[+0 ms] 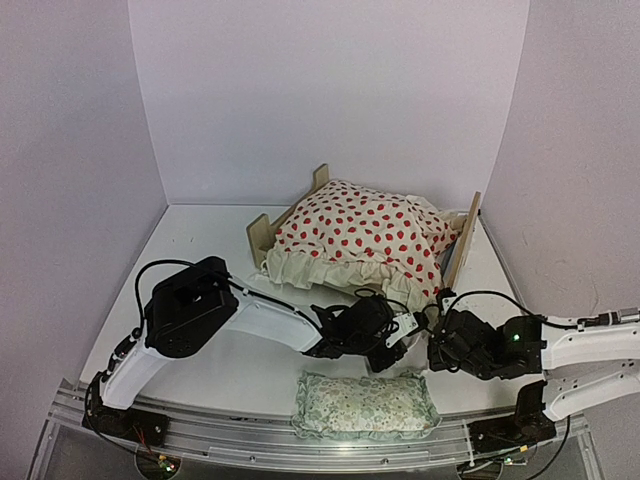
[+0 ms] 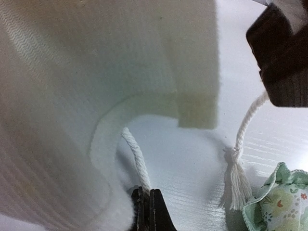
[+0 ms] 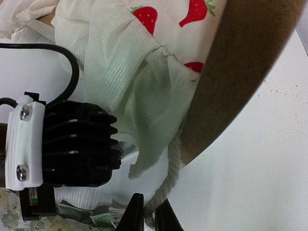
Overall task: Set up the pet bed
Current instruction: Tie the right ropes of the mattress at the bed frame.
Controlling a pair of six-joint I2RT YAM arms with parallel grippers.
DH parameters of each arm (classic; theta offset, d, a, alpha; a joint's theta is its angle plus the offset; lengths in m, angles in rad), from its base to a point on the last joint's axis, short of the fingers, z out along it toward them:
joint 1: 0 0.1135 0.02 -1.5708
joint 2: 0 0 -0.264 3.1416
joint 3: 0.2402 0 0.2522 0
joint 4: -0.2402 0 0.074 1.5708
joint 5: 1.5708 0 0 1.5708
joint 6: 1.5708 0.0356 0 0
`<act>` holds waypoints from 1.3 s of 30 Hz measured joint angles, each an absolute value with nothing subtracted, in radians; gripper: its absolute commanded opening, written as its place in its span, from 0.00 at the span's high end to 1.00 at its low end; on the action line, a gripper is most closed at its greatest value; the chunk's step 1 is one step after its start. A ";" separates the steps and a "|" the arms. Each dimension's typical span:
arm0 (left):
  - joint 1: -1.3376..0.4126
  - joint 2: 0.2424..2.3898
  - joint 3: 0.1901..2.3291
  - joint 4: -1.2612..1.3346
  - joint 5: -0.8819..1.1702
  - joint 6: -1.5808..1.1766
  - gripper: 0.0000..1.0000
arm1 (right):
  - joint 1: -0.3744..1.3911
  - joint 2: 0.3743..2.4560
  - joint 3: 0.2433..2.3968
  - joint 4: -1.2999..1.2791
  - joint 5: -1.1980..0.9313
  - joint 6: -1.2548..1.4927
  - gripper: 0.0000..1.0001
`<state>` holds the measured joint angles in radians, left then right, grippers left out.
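Note:
The pet bed (image 1: 463, 240) is a light-wood frame at the back middle of the table. A cream cushion with red strawberry dots (image 1: 365, 235) lies on it, its frill hanging over the near side. My left gripper (image 1: 405, 335) sits by the bed's near right corner. In the left wrist view it (image 2: 146, 193) is shut on a white cord (image 2: 135, 156) that comes from under the frill (image 2: 96, 72). My right gripper (image 1: 437, 345) is close beside it. In the right wrist view it (image 3: 150, 208) is part open around another white cord (image 3: 169, 175) running up along the wooden board (image 3: 240, 72).
A green floral frilled pillow (image 1: 365, 405) lies at the table's near edge, just below both grippers. The second cord's knotted tassel (image 2: 235, 166) hangs beside the pillow's corner (image 2: 279, 202). White walls enclose the table on three sides.

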<state>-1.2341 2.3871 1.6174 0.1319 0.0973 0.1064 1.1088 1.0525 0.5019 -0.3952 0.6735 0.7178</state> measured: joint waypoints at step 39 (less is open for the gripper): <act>-1.190 2.313 1.579 0.232 0.557 -0.108 1.00 | 1.111 0.837 0.530 -0.557 0.707 0.785 0.66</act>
